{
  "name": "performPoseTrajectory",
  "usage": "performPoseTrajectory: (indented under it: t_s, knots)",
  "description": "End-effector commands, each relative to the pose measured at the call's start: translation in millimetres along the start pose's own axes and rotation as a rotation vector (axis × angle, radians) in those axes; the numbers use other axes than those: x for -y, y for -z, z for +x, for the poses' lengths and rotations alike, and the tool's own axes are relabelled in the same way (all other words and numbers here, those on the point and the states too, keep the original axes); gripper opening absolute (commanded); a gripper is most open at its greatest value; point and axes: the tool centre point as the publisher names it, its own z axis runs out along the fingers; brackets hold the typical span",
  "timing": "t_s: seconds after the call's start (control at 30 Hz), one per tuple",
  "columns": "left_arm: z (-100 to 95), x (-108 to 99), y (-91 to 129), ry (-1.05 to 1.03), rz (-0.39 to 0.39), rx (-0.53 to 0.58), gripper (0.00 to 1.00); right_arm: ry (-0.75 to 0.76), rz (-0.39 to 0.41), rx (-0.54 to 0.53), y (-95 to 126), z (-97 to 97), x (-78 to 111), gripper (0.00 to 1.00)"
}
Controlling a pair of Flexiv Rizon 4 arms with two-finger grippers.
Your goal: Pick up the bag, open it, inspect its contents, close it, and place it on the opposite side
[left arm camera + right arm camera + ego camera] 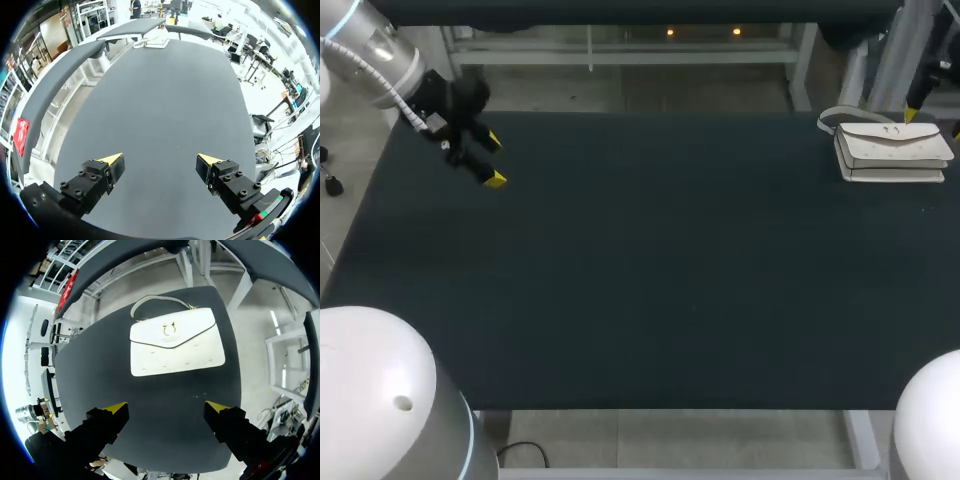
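The head camera is looking down from above and behind the robot, taking in the whole dark table point(650, 280) from a distance. The left wrist camera is sitting above the table's left end, facing out past the left gripper point(160, 161) along the tabletop toward the white handbag point(156, 43) at the far end. The right wrist camera is hovering close above that handbag, facing down past the right gripper point(167, 409). All three views are sharing the handbag and the table corner under it.
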Motion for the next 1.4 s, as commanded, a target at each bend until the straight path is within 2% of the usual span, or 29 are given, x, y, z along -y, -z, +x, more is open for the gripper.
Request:
performPoseTrajectory:
  t_s: [0.03, 0.23, 0.37, 0.43, 0.53, 0.77, 0.97, 1.4]
  knots:
    - [-8.2, -3, -2, 0.0, 0.047, -0.017, 1.0, -0.016, 0.006, -0.04, -2, -14.8, -7.3, 1.0]
    - [-8.2, -3, -2, 0.0, 0.047, -0.017, 1.0, -0.046, 0.004, -0.046, -10, -31.5, -14.4, 1.0]
    - [-9.0, 3, -23, -0.056, 0.107, -0.059, 1.0, -0.063, -0.001, -0.075, -15, -38.9, -19.0, 1.0]
    - [-10.4, 4, -30, -0.129, 0.171, -0.081, 1.0, -0.065, 0.0, -0.073, -16, -41.3, -20.0, 1.0]
    - [-14.1, 5, -38, -0.166, 0.217, -0.106, 1.0, -0.077, 0.006, -0.078, -19, -46.4, -21.3, 1.0]
    - [-16.8, 11, -48, -0.185, 0.225, -0.111, 1.0, -0.092, 0.017, -0.097, -25, -55.1, -25.8, 1.0]
    - [-19.0, 13, -55, -0.18, 0.2, -0.1, 1.0, -0.108, 0.008, -0.113, -26, -61.9, -33.0, 1.0]
    - [-21.3, 13, -61, -0.205, 0.176, -0.129, 1.0, -0.15, -0.006, -0.158, -30, -79.0, -47.6, 1.0]
